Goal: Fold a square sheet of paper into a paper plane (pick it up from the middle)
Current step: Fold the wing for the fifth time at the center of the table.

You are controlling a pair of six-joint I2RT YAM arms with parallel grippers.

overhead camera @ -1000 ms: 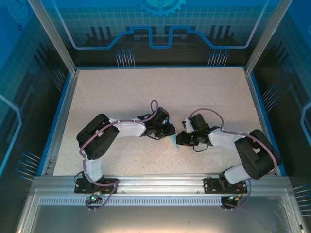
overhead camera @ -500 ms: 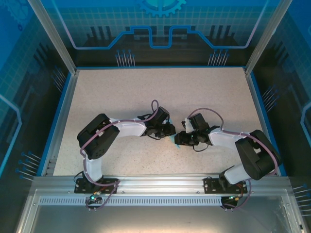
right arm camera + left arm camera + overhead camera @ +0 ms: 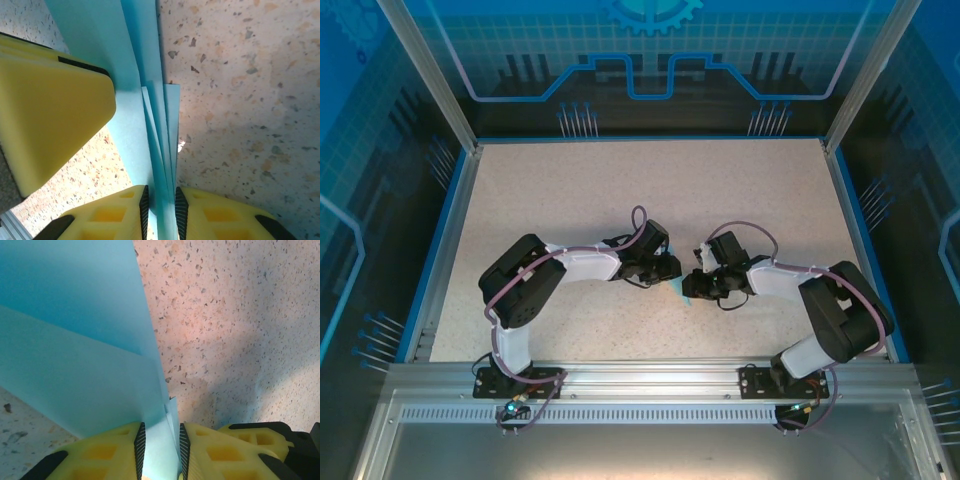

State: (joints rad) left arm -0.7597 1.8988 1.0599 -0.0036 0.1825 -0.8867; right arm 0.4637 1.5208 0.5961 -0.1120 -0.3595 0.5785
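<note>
- Top view: the left arm (image 3: 585, 265) and right arm (image 3: 780, 283) meet mid-table (image 3: 620, 190), with the folded blue paper (image 3: 682, 292) between their tips.
- Left wrist: the left hand (image 3: 159, 440) is narrow, part open around the paper's edge. Folded layers spread away above it.
- Right wrist: the right hand (image 3: 160, 202) is part open around the stacked folds. A left finger (image 3: 50, 105) sits just beside the paper.

No writing, label, brand, number or sign can be read anywhere.

Left hand (image 3: 159, 432) and right hand (image 3: 160, 196) block the middle at the paper (image 3: 75, 365); surrounding tabletop (image 3: 620, 190) lies open.
</note>
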